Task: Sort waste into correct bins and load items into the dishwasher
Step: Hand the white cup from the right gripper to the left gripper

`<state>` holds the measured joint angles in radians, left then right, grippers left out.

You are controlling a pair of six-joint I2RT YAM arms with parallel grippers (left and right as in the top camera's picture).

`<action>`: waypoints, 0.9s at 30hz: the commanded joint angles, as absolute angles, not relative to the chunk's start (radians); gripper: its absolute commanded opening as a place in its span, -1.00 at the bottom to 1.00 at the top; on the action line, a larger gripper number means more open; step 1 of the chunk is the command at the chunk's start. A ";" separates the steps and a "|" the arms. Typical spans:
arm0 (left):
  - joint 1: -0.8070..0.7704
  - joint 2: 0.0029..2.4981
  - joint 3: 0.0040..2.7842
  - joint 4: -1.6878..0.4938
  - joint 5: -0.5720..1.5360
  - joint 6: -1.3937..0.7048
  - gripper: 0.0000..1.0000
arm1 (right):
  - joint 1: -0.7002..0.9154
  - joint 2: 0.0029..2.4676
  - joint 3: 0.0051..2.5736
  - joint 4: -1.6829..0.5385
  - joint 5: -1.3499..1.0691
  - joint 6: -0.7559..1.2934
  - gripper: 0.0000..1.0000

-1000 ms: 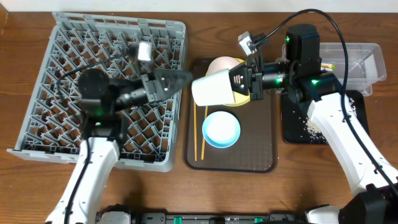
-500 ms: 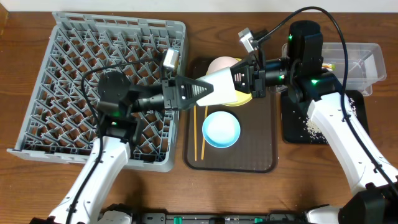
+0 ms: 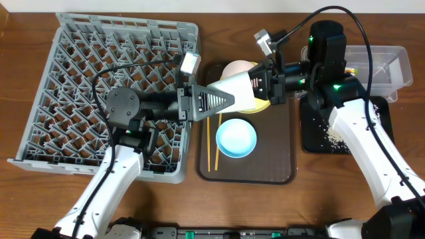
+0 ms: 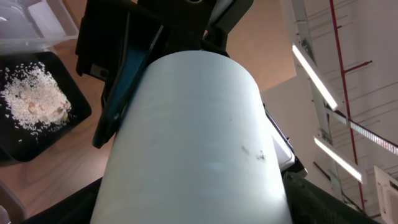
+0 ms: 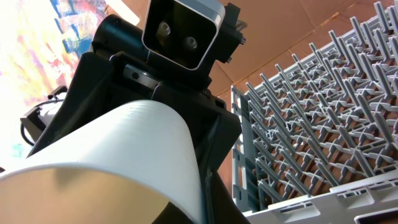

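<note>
Cup (image 3: 240,89) lies between spread fingers of the left hand (image 3: 226,100), pinched by the right hand (image 3: 259,86).

Your left arm (image 3: 109,176) rises from the near edge, bends at its dark elbow and runs level to the right. Your left gripper (image 3: 226,101) points right, jaws standing wide on either side of the small white cup (image 3: 240,86), with the wrist rolled onto its side. Your right arm (image 3: 362,143) climbs from the near right corner to its black upper joint, then the wrist reaches left. Your right gripper (image 3: 260,86) is clamped on the cup's far end, facing the left gripper head-on
</note>
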<state>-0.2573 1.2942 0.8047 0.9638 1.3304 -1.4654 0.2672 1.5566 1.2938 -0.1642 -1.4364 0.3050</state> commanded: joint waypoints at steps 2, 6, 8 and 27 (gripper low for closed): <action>-0.260 1.287 0.818 0.982 1.282 -1.395 0.66 | 0.296 1.560 1.294 -0.171 -1.427 0.310 -0.98; -0.260 1.287 0.818 0.963 1.259 -1.322 0.66 | 0.296 1.560 1.294 -0.171 -1.437 0.310 -0.97; -0.260 1.287 0.818 0.912 1.251 -1.278 0.66 | 0.296 1.560 1.294 -0.171 -1.446 0.310 -0.97; -0.260 1.287 0.818 0.839 1.238 -1.242 0.07 | 0.295 1.560 1.294 -0.165 -1.430 0.310 -0.61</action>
